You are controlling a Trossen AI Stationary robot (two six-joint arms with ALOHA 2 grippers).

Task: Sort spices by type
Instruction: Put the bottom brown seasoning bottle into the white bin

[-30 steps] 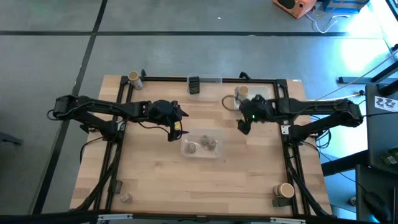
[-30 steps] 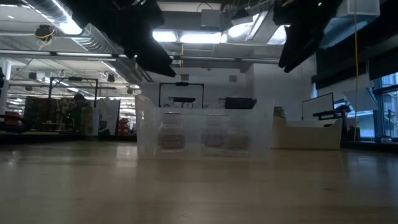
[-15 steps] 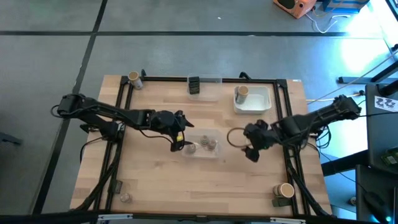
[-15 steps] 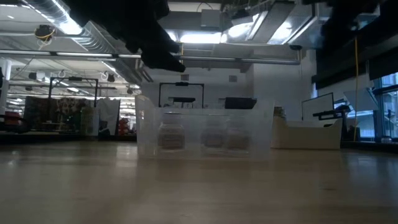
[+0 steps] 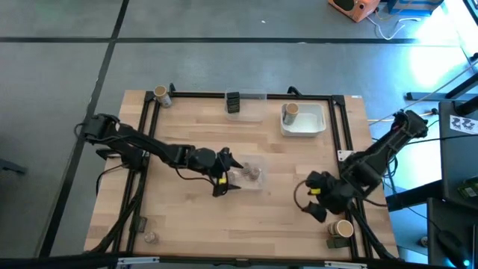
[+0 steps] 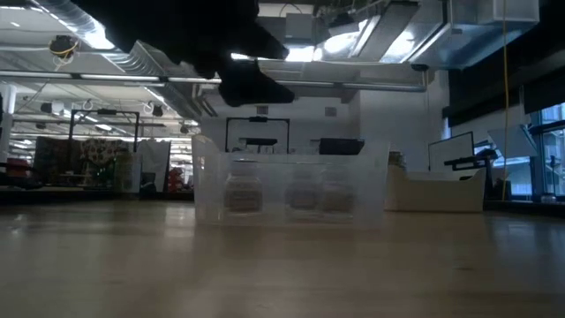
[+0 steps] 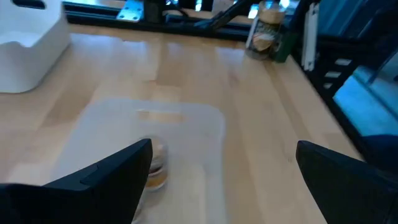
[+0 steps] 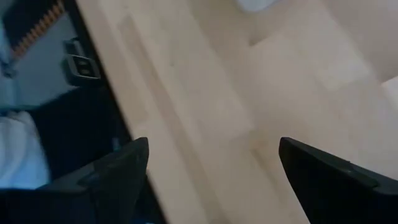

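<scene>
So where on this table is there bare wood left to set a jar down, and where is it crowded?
The near middle, between the clear bin and the front edge, is bare wood. So is the strip between that bin and the white tray. It is crowded at the bin, where the left gripper hovers, and at the near right corner, where the right gripper nears a tan-topped jar.

In the high view a clear bin [image 5: 246, 175] sits at the middle of the table [image 5: 187, 217], with small jars [image 5: 254, 173] inside it. The left gripper [image 5: 224, 175] is over the bin's left end. At the top edge, a boxy container [image 5: 233, 102] lies centre, a tray [image 5: 314, 125] to its right holds a jar [image 5: 290, 110], and another jar [image 5: 160, 94] stands at the upper left corner. The right gripper [image 5: 317, 208] is at lower right, just above a jar [image 5: 342, 228] in that corner. One more jar [image 5: 151, 237] sits at lower left.
</scene>
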